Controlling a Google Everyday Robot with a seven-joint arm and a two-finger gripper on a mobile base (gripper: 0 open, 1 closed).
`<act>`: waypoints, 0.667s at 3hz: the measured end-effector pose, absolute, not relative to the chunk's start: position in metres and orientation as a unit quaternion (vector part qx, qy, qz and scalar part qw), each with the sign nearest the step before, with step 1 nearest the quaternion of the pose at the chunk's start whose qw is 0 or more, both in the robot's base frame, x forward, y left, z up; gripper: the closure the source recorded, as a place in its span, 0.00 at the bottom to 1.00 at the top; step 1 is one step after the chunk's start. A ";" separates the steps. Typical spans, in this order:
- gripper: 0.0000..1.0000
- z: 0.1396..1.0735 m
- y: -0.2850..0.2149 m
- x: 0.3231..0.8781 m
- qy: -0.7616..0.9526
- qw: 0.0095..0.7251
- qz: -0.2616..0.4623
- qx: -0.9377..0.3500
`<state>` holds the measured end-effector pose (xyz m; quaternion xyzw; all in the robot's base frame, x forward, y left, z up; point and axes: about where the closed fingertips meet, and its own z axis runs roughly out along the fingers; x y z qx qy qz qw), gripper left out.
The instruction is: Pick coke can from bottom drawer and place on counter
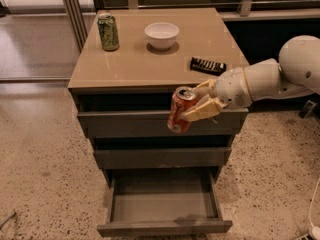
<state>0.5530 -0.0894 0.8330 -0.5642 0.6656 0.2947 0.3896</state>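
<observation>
The coke can (178, 110), red-orange with a silver top, is held in my gripper (196, 105), slightly tilted, in front of the top drawer face and just below the counter's front edge. The gripper's pale fingers are shut on the can from its right side, with the white arm reaching in from the right. The bottom drawer (165, 226) is pulled open below and holds nothing visible. The counter (135, 64) is the glossy tan top of the cabinet.
On the counter stand a green patterned can (108, 32) at the back left, a white bowl (161, 35) at the back middle and a black remote-like object (207, 65) at the right. The two upper drawers are closed. Speckled floor surrounds the cabinet.
</observation>
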 end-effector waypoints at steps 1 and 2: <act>1.00 0.831 -0.088 0.553 0.665 0.390 0.295 -0.565; 1.00 0.835 -0.087 0.558 0.672 0.396 0.282 -0.559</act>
